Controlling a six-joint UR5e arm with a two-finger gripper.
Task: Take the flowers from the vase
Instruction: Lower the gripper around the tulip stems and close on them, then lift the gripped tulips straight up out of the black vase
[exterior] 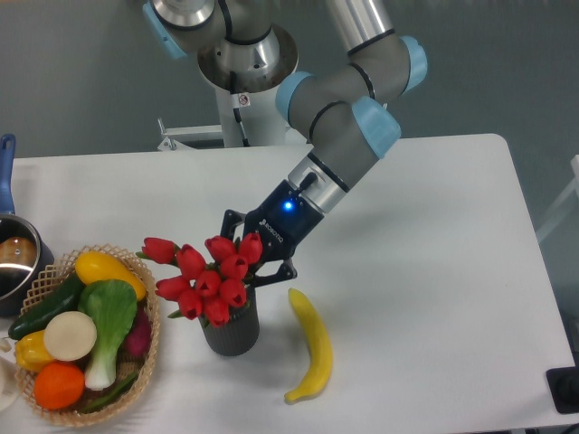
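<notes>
The flowers (210,282), a bunch of red tulip buds, stand in the dark grey ribbed vase (232,331) near the table's front, left of centre. My gripper (251,260) reaches down from the upper right and its black fingers are drawn in against the right side of the bunch, just above the vase's mouth. The fingertips are hidden behind the buds. The stems stay inside the vase.
A yellow banana (310,347) lies right of the vase. A wicker basket (58,417) full of vegetables and fruit sits left of it, close to the flowers. A steel pot (13,260) with a blue handle is at the left edge.
</notes>
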